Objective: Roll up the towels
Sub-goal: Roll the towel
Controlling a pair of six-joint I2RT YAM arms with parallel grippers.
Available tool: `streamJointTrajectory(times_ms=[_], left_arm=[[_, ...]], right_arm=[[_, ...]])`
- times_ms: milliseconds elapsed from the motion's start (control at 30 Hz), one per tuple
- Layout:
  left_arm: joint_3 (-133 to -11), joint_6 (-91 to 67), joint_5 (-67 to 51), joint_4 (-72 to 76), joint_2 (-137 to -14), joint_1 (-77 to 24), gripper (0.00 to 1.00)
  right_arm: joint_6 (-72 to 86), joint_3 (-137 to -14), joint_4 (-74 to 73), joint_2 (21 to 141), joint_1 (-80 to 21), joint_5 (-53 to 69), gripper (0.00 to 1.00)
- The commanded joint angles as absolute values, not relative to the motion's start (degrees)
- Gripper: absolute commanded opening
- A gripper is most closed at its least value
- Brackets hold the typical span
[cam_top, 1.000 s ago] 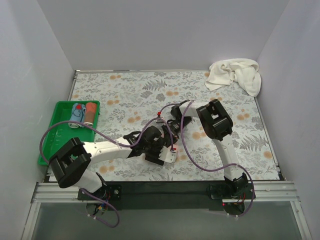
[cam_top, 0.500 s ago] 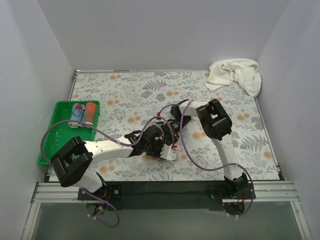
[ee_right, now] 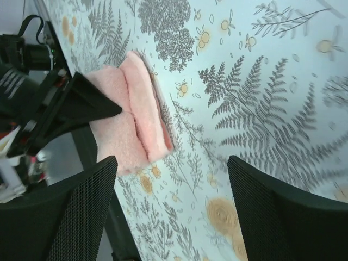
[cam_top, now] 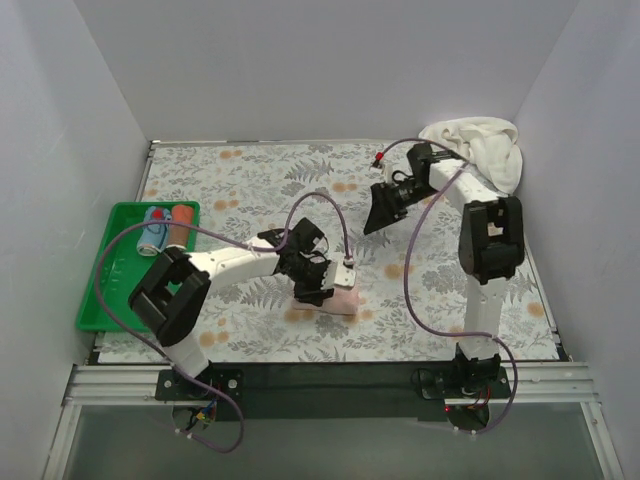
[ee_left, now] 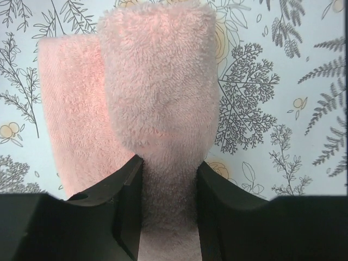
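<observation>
**Pink towel clamped mid-desk; right fingers apart and clear of it**

Top view: the pink towel (cam_top: 345,302) lies on the fern-patterned desk (cam_top: 250,180), just below the middle of the frame and toward its lower edge. The left fingers (cam_top: 322,292) are down on it, with the left arm reaching in from the lower left.

Left wrist view: both black fingers press into the near end of the pink towel, one on each side, and the pile bulges between them. They are clamped on it. The gripped part is a thick, rounded fold or roll running up the centre of the frame. A flatter layer of the same towel lies along its left side, touching it. I cannot tell how many turns the roll has.

Right fingers (cam_top: 378,218): right of centre in the top view, well apart from the pink towel. In the right wrist view they stand wide apart with only the patterned desk between them. The pink towel and the left fingers show at the upper left of that frame.

The cream towel (cam_top: 470,145) is bunched in a loose heap at the upper right corner of the desk, unrolled, with neither arm's fingers on it.

A green tray (cam_top: 100,290) sits at the left edge of the desk. Two rolled cloths (cam_top: 165,228), one bluish and one orange-brown, lie side by side at its upper end.
</observation>
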State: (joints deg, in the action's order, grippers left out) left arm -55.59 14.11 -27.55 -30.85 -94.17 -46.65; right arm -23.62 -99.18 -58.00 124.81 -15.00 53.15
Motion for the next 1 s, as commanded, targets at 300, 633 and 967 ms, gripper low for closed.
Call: streamJointTrajectory(times_ms=[300,633,967], left_arm=[[-77.15,18.72,-44.91,-59.94,-121.97,-35.43,0.11],[-85.42,21.44,-45.53,-63.28,-131.31,-31.82,0.16],[-87.63,23.82,-46.76,-65.48,-133.15,-30.94,0.2]], right_arm=[[-32.96,-79.99,-52.74,89.66,-13.71,46.85,0.75],[-32.34,-67.78,-34.3,83.85,-39.88,16.64,0.99],[-40.69,-58.01,-17.68,88.76,-54.13,5.98,0.91]])
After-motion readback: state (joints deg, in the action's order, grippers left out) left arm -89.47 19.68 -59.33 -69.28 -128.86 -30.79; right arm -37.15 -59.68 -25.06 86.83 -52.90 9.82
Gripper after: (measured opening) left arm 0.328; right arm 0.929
